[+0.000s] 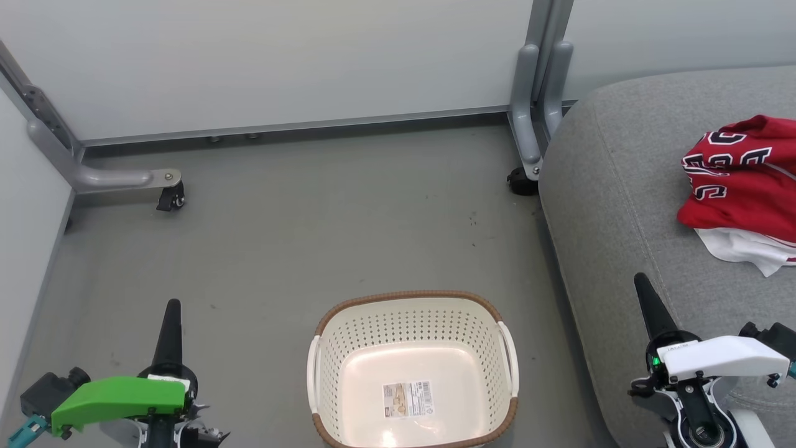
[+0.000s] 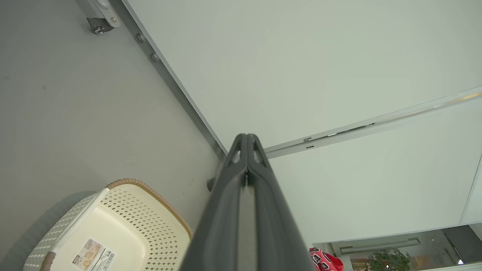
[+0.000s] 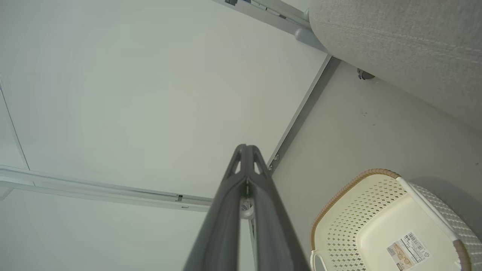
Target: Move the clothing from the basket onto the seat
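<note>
The cream perforated basket (image 1: 412, 367) stands on the floor between my arms, holding nothing but the label sticker on its bottom; it shows too in the left wrist view (image 2: 113, 226) and the right wrist view (image 3: 388, 222). Red clothing (image 1: 743, 180) with white panels and block lettering lies bunched on the grey seat (image 1: 622, 205) at the right; a corner of it (image 2: 325, 260) peeks into the left wrist view. My left gripper (image 1: 171, 306) is shut at the lower left, away from the basket. My right gripper (image 1: 640, 283) is shut over the seat's front edge, holding nothing.
A white partition wall on grey metal legs with castors (image 1: 171, 198) closes off the back. Another leg and castor (image 1: 521, 180) stand beside the seat's corner. Grey floor (image 1: 323, 230) spreads between the wall and the basket.
</note>
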### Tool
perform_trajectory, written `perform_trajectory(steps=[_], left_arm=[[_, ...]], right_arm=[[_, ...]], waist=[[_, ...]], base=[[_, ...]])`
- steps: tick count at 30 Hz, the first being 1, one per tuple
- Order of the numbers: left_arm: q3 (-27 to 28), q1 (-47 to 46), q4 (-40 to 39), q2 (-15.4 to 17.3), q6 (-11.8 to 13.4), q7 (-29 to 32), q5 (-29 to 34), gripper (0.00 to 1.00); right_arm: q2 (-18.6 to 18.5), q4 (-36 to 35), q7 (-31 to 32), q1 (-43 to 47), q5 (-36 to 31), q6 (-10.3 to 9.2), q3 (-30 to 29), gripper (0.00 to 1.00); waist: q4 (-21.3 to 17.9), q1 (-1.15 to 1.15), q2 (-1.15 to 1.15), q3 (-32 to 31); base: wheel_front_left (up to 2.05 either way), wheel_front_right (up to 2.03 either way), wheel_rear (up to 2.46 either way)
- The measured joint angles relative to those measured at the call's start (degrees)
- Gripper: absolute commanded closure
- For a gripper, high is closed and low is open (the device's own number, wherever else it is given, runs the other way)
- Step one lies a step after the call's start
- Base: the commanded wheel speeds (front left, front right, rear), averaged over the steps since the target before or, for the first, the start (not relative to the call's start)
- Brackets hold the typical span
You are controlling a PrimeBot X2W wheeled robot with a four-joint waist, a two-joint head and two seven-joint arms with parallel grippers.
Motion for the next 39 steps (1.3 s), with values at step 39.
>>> perform_trajectory(steps=[39], left_arm=[[1.9,-1.5,0.7,0.0,-0.5,4.6,-18.2,1.0]], right_arm=[[0.2,2.8,3.9,-2.0,17.5,0.0,-2.3,1.0]], waist=[[0.1,0.0,0.0,-1.6]], base=[[0.0,0.0,0.0]])
